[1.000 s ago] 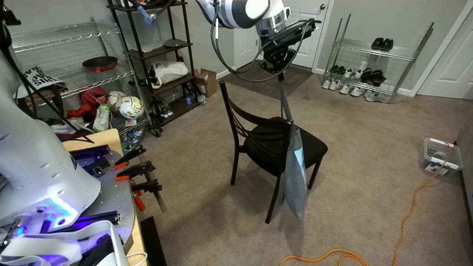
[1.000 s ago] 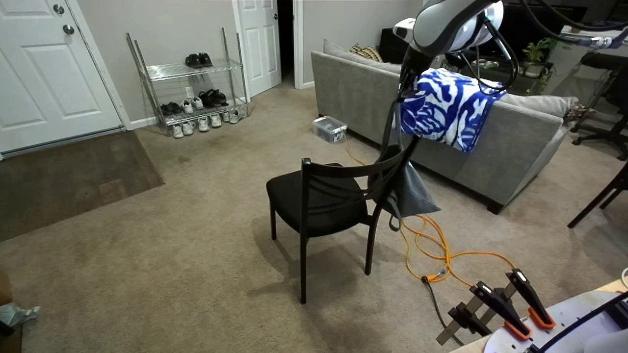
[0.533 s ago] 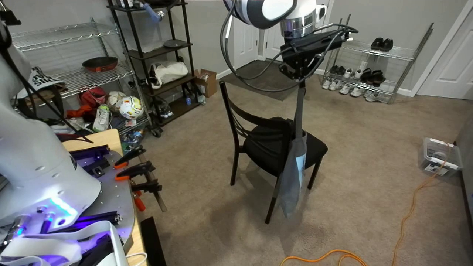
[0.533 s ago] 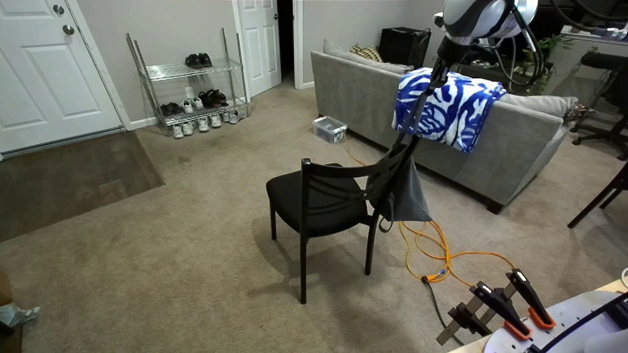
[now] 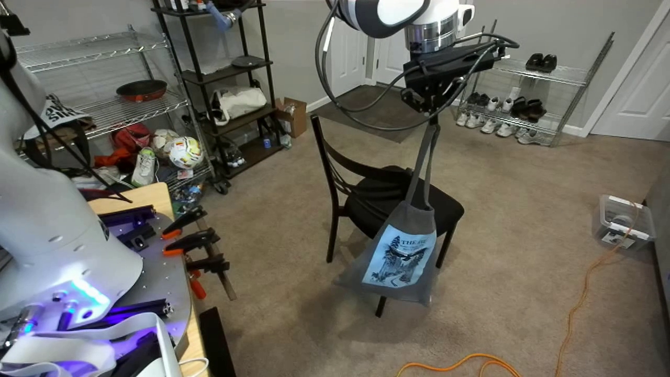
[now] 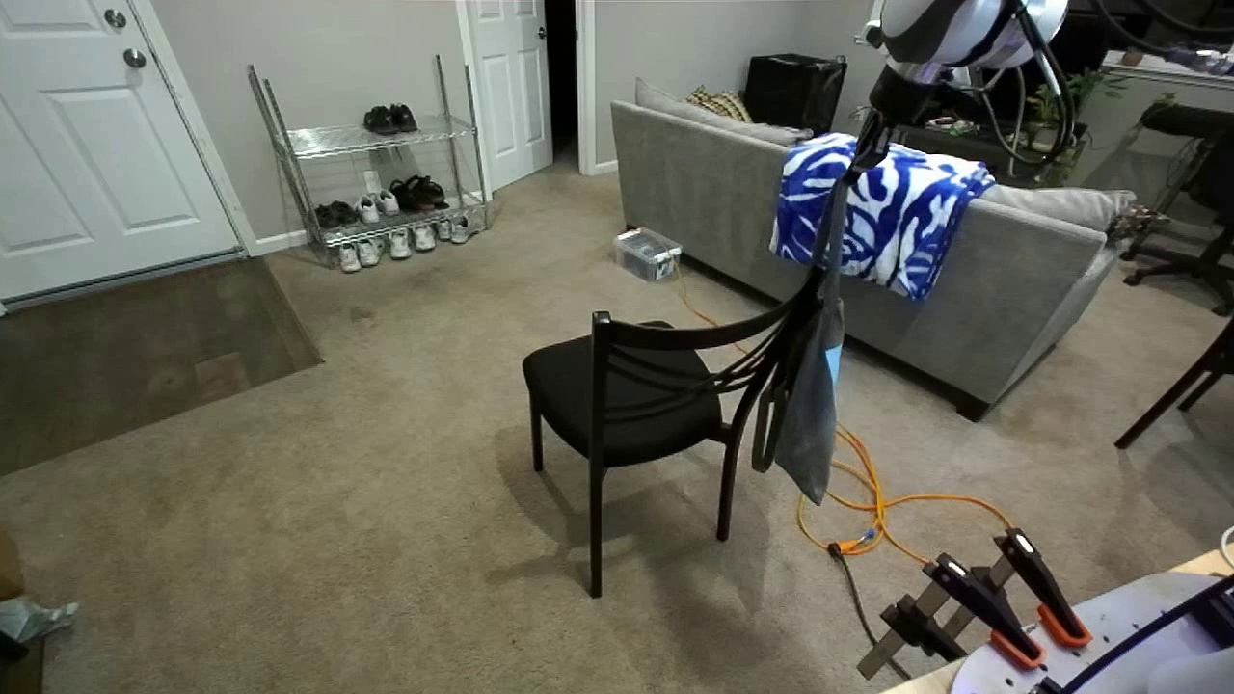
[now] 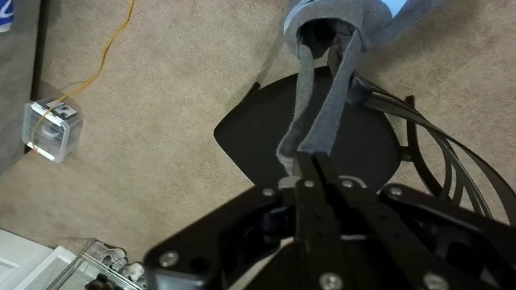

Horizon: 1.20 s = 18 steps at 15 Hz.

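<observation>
I've got the jaws pinched on the strap (image 7: 327, 121) of a gray tote bag (image 5: 400, 256), higher than the chair (image 6: 631, 403). The bag hangs just beside its backrest (image 6: 675, 336); touching, I can't tell. Orange cord (image 6: 878, 503) lies on carpet (image 6: 386, 434) near the chair.

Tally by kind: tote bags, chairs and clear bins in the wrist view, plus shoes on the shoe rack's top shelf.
Gray tote bag, held by the gripper: 1
Black dining chair: 1
Clear plastic bin: 1
Black shoes: 2
Total: 5

Arm (image 5: 390, 14) outstretched, gripper (image 7: 313, 156) pointing down, jaws clamped close together
</observation>
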Each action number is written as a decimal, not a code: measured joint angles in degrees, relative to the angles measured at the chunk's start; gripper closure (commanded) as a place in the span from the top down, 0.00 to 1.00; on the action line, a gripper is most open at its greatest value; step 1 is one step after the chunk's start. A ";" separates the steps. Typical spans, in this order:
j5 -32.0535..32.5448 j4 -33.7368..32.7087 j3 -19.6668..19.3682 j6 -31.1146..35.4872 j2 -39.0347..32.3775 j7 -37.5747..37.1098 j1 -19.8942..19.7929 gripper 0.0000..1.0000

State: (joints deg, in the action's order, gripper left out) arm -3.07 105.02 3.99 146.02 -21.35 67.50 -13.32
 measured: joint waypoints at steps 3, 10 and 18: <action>0.08 0.62 0.19 -0.01 -0.02 0.00 1.17 0.01; 0.47 4.18 1.91 0.04 0.70 3.14 4.01 0.01; -2.10 11.94 3.36 0.32 7.09 13.88 3.61 0.01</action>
State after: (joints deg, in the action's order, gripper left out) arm -5.17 116.97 7.35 146.35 -14.25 81.38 -9.71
